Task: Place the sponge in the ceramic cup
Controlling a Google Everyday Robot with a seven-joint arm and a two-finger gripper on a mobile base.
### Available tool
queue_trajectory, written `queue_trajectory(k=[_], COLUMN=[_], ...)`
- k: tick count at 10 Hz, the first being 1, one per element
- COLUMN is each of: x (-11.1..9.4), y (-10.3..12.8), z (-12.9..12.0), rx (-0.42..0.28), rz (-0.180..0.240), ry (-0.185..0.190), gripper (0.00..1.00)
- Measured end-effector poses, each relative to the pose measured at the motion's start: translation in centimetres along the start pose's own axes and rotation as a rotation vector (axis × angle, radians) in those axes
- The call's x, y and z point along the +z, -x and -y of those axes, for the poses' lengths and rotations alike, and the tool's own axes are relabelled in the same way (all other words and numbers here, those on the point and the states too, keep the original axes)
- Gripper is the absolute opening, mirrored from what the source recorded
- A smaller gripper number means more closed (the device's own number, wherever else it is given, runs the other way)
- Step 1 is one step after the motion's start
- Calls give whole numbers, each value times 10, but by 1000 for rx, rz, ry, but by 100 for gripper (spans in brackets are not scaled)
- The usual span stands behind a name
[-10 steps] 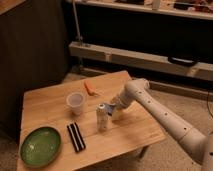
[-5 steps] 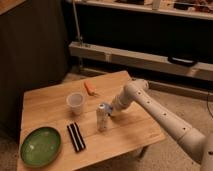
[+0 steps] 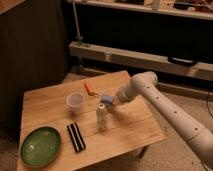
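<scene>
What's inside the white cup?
Nothing that shows: the cup looks empty, though its near wall hides part of the bottom. The sponge isn't in it; the hand holds it beside the cup, near the bottle's top.

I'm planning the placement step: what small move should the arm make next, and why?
Probably carry the sponge sideways to above the ceramic cup: the gripper holds it near the top of the white bottle, not yet over the cup's mouth.
</scene>
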Motion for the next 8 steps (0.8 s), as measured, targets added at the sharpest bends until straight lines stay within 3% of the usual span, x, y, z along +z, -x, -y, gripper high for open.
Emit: queue_trajectory(k=[2,4,6,8], x=[-43,-76,-88,-84], y=[-30,-64,-112,-140], z=[-15,-23,-14,-5], rx=[-47,-132,-291,-390], rz=[-17,-2,65,131], ry=[49,102,154,166], gripper=[17,17,17,17])
